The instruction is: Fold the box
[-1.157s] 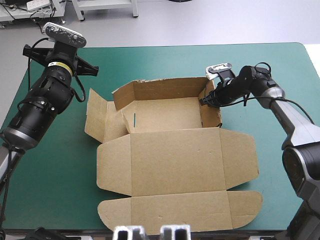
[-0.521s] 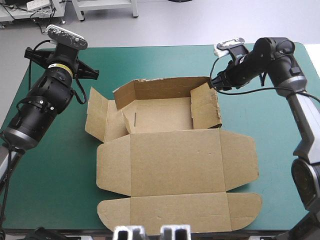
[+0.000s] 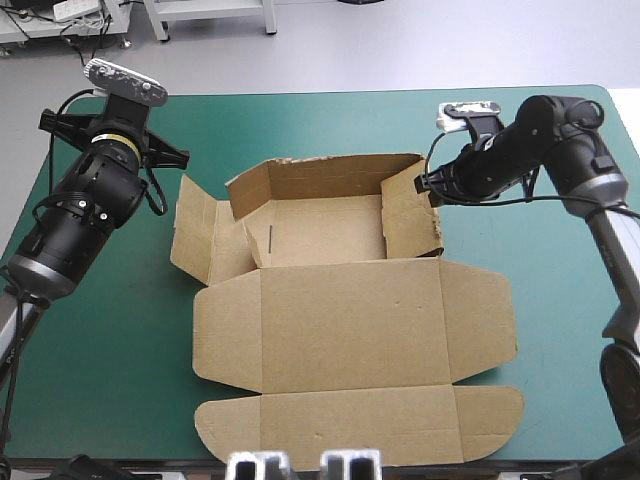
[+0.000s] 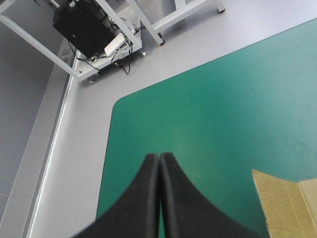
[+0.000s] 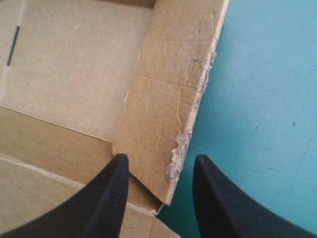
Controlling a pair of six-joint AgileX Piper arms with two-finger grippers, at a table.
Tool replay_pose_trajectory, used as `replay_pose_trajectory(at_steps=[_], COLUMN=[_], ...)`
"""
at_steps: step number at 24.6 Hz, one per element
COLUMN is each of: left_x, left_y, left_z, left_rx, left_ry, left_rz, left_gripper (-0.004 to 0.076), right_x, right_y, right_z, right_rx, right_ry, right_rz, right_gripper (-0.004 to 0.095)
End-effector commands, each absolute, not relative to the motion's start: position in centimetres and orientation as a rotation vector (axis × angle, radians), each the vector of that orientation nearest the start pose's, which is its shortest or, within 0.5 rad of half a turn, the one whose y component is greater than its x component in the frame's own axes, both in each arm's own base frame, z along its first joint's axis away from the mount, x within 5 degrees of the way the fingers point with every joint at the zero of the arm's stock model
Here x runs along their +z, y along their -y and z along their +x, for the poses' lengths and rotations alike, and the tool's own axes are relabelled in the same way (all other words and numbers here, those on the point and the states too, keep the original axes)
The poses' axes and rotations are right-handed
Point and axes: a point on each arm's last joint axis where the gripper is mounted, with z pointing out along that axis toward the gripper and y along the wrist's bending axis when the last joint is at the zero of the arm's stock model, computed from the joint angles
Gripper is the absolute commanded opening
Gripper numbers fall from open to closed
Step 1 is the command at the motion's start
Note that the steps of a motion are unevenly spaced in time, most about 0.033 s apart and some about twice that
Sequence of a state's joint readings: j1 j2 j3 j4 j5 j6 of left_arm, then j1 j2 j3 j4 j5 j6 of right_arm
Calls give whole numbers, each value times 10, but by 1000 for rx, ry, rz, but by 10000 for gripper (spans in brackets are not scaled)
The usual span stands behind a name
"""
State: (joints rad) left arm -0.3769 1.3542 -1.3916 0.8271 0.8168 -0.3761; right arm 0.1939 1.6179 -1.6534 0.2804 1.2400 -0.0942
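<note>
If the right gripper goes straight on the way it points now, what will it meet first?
Probably the raised right wall of the box: its frayed edge lies just ahead of the right gripper, between its open fingers. Depth is unclear.

Brown box [image 3: 350,330], teal-green cover [image 3: 565,310]

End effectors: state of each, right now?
Left end effector: shut, empty, over the teal-green cover.
Right end effector: open, empty, the box's torn wall edge in its gap.
</note>
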Motion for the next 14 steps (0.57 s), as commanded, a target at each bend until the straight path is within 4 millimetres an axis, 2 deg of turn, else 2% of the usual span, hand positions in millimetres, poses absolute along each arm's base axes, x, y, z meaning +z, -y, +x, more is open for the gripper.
replay_pose_trajectory(at_steps=[1,3,11,13,14], left_x=[445,445,445,445,448], left_y=[57,56,56,56,54], left_z=[278,278,278,278,279], left_rx=[523,531,532,532,551], left_ry=[-1917,-1913,-1918,-1913,-1885], left_rz=[287,289,279,285,292], left_gripper=[-10,-10,-10,-10,-10], right_x=[372,351,303,289,288], right_y=[-91,-95,-105,-107,-107], right_z=[337,352,382,387,387], right_rx=[427,430,511,517,517], right_ry=[-2608,-2652,-2728,-2758,-2760], right_rz=[-368,-374,-368,-413,-413], right_gripper=[397,397,385,187,-24])
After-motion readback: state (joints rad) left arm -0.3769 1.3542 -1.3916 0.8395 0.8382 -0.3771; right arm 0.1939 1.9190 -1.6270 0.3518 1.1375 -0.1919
